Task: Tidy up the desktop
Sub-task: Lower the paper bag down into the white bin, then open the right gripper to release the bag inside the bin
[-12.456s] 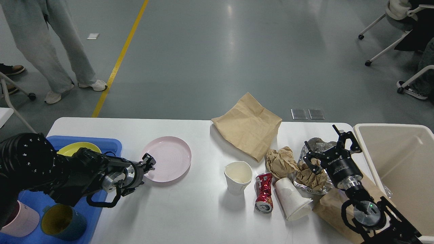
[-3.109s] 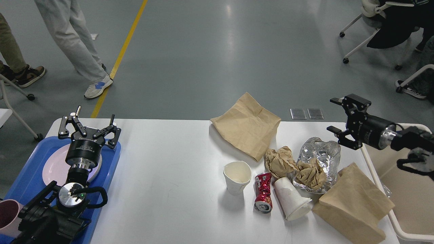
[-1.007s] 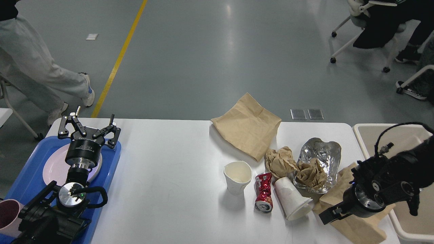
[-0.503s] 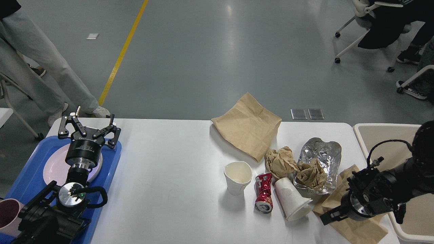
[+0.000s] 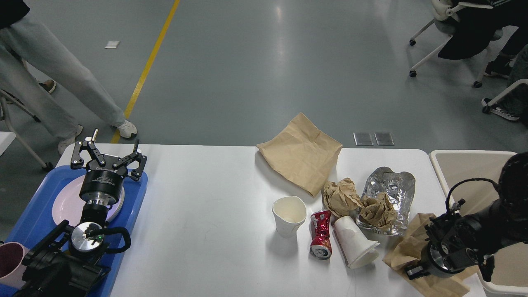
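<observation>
The white desktop (image 5: 206,198) holds litter on its right half. There is a flat brown paper bag (image 5: 303,154), a crumpled brown paper ball (image 5: 340,196), and a silver foil bag (image 5: 392,187) with crumpled paper (image 5: 377,210) in it. There is also an upright white paper cup (image 5: 289,214), a crushed red can (image 5: 321,234) and a white cup on its side (image 5: 355,243). My right gripper (image 5: 416,271) is low on a crumpled brown bag (image 5: 406,247) at the front right; its fingers are dark and cannot be told apart. My left gripper (image 5: 108,152) is open and empty above the blue tray (image 5: 33,218).
A pink plate (image 5: 66,202) lies in the blue tray, and a pink cup (image 5: 8,264) stands at its near end. A beige bin (image 5: 464,167) stands off the table's right edge. A person's legs (image 5: 62,82) and chairs (image 5: 453,37) are beyond the table.
My right arm has come down onto the front-right brown bag, which is now more crumpled. The left arm has set the pink plate in the tray and risen above it.
</observation>
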You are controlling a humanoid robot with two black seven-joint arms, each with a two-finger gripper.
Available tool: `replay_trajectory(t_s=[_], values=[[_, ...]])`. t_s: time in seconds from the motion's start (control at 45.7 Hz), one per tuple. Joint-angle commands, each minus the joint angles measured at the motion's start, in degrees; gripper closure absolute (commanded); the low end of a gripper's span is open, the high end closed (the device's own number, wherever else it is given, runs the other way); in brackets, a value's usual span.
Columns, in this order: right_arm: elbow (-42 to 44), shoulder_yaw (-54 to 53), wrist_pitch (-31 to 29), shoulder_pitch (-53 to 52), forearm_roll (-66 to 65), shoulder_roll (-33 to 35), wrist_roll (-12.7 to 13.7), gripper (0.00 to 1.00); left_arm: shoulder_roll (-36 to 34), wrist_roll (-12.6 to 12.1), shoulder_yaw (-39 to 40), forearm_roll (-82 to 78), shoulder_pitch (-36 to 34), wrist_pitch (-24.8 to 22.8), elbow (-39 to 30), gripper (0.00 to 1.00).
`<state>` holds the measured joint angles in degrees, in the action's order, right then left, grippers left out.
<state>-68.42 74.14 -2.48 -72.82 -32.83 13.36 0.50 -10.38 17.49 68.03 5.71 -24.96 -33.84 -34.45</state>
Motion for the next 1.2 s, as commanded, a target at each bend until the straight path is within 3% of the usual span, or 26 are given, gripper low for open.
replay_trajectory(t_s=[0.0,0.438,0.591,0.81,1.007,1.182], values=[[-1.36,-0.05,-0.07,-0.56,1.89,0.52,-0.06,1.0,0.01,0.0,0.0,0.0,0.0,0.01,0.0,0.04],[-3.11,-0.13,-1.38,-2.23,3.21,1.92,-0.32,1.0,0.01,0.0,0.0,0.0,0.0,0.01,0.0,0.04],[-8.03,-0.05,-11.39,-11.27,11.12,7.11,-0.67,1.0,0.01,0.0,0.0,0.0,0.0,0.01,0.0,0.04],[-19.9,2.67,-19.74,-30.08,12.44,16.51,-0.5,1.0,0.01,0.0,0.0,0.0,0.0,0.01,0.0,0.04],[-20.61,11.46,-33.1,-46.34,19.46,19.06,-0.59,1.0,-0.08,0.0,0.0,0.0,0.0,0.01,0.0,0.04],[-21.84,16.39,-38.12,-57.16,20.61,20.3,-0.59,1.0,-0.08,0.0,0.0,0.0,0.0,0.01,0.0,0.04]])
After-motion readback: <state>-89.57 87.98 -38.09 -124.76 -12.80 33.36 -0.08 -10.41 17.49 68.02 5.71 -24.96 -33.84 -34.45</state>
